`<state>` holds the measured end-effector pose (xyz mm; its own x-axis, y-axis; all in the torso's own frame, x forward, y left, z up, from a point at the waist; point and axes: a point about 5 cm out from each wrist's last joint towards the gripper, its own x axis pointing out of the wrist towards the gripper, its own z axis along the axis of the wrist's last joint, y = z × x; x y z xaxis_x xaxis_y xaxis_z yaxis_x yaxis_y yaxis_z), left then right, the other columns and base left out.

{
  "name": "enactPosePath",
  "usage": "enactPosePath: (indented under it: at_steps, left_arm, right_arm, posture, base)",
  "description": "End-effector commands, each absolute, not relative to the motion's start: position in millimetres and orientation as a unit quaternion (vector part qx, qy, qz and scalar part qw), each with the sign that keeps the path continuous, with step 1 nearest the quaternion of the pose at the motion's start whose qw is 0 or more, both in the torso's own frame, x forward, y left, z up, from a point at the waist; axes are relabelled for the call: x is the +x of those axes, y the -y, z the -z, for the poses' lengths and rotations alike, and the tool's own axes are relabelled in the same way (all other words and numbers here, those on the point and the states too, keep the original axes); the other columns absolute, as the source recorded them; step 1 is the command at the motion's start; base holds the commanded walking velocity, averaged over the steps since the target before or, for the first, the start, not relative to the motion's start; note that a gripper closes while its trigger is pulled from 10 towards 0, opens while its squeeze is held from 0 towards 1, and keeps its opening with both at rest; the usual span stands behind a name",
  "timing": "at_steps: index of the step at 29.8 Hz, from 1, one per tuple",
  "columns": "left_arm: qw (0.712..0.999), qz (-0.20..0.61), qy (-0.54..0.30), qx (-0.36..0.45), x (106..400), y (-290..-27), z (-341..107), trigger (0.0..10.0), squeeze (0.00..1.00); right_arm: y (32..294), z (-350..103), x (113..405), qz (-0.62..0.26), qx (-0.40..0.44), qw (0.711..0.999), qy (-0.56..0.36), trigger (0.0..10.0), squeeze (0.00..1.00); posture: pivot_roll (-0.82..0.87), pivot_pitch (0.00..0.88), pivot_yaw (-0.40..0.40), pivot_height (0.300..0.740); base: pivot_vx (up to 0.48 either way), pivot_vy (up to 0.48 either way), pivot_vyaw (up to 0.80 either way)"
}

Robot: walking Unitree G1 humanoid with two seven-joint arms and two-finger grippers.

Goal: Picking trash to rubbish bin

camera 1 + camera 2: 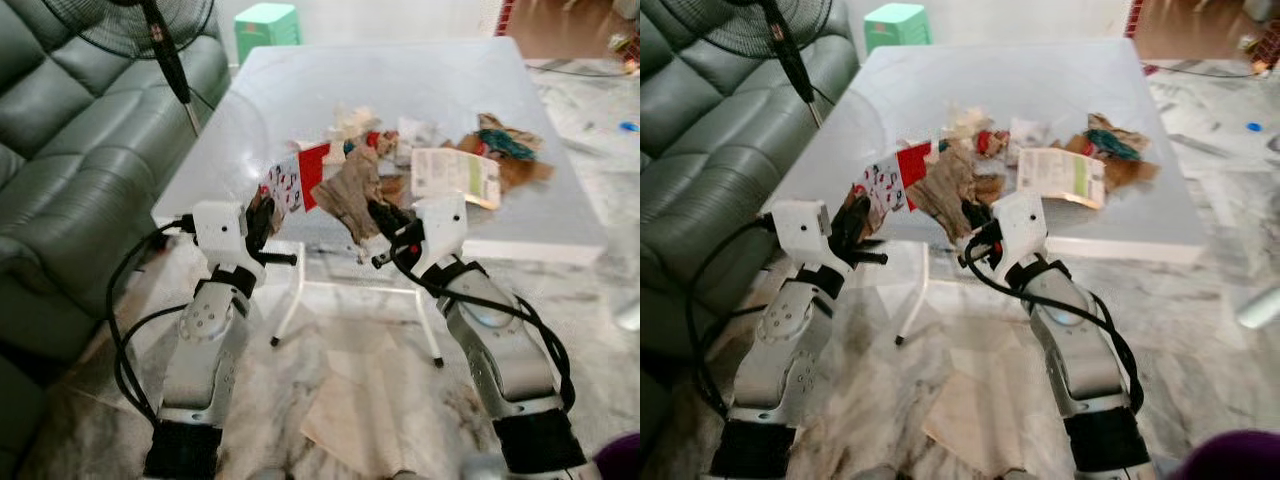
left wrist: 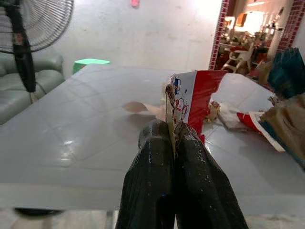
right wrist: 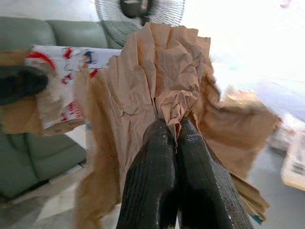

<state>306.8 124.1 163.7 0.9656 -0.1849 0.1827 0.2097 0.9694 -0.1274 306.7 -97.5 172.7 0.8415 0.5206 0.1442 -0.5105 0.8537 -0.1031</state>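
Observation:
My left gripper [image 1: 262, 213] is shut on a red and white printed carton piece [image 1: 297, 178], held up at the near edge of the white table [image 1: 300, 90]. In the left wrist view the carton piece [image 2: 193, 93] stands between the black fingers [image 2: 152, 157]. My right gripper [image 1: 383, 215] is shut on a crumpled brown paper [image 1: 352, 195], also at the table's near edge. The brown paper [image 3: 157, 81] bunches above the fingers [image 3: 190, 162] in the right wrist view. More trash lies on the table: a white and green wrapper [image 1: 453, 173] and brown scraps [image 1: 505, 145].
A green sofa [image 1: 70, 150] and a standing fan [image 1: 150, 25] are on the left. A green stool [image 1: 266, 28] stands beyond the table. Brown paper [image 1: 365, 395] lies on the marble floor between my arms.

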Motion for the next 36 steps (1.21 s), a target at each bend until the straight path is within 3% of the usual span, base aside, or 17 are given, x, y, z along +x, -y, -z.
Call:
enactPosePath:
  at_steps: [1, 12, 13, 14, 15, 17, 18, 19, 28, 36]
  left_arm:
    - [0.989, 0.093, 0.087, -0.074, 308, -129, -165, 4.6, 0.00]
    - [0.989, 0.089, 0.086, -0.084, 308, -131, -164, 4.6, 0.00]
    - [0.989, 0.089, 0.085, -0.085, 308, -131, -164, 4.4, 0.00]
    - [0.989, 0.090, 0.085, -0.085, 309, -130, -164, 4.5, 0.00]
    - [0.989, 0.090, 0.085, -0.085, 309, -130, -164, 4.7, 0.00]
    - [0.989, 0.090, 0.085, -0.085, 309, -130, -164, 4.9, 0.00]
    - [0.989, 0.092, 0.084, -0.083, 310, -130, -164, 5.6, 0.00]
    - [0.989, 0.094, 0.082, -0.081, 310, -129, -164, 10.0, 0.00]
    - [0.989, 0.096, 0.077, -0.083, 310, -129, -163, 10.0, 0.00]
    - [0.988, 0.098, 0.071, -0.093, 312, -129, -163, 10.0, 0.00]
  right_arm:
    - [94, -177, 306, -0.275, -0.030, 0.957, 0.093, 0.0, 0.00]
    - [95, -177, 306, -0.272, -0.030, 0.957, 0.092, 0.0, 0.00]
    - [95, -177, 306, -0.272, -0.030, 0.957, 0.092, 1.0, 0.00]
    - [95, -177, 306, -0.270, -0.030, 0.958, 0.092, 8.3, 0.00]
    - [96, -177, 307, -0.265, -0.031, 0.959, 0.091, 10.0, 0.00]
    - [97, -177, 307, -0.261, -0.030, 0.961, 0.090, 10.0, 0.00]
    - [98, -177, 307, -0.259, -0.030, 0.961, 0.090, 10.0, 0.00]
    - [99, -177, 308, -0.256, -0.029, 0.962, 0.089, 10.0, 0.00]
    - [101, -176, 309, -0.243, -0.023, 0.966, 0.084, 10.0, 0.00]
    - [104, -175, 311, -0.230, -0.016, 0.970, 0.076, 10.0, 0.00]
  posture:
    - [-0.03, 0.081, 0.059, 0.740]
    - [-0.03, 0.081, 0.058, 0.740]
    - [-0.03, 0.081, 0.059, 0.740]
    - [-0.03, 0.083, 0.060, 0.740]
    - [-0.03, 0.083, 0.060, 0.740]
    - [-0.03, 0.083, 0.062, 0.740]
    - [-0.03, 0.083, 0.062, 0.740]
    - [-0.03, 0.084, 0.063, 0.740]
    - [-0.03, 0.086, 0.065, 0.740]
    - [-0.03, 0.081, 0.070, 0.740]
  base:
    - [0.000, 0.000, 0.00]
    - [0.000, 0.000, 0.00]
    - [0.000, 0.000, 0.00]
    - [0.000, 0.000, 0.00]
    - [0.000, 0.000, 0.00]
    - [0.000, 0.000, 0.00]
    - [0.000, 0.000, 0.00]
    - [0.000, 0.000, 0.00]
    - [0.000, 0.000, 0.00]
    - [0.000, 0.000, -0.76]
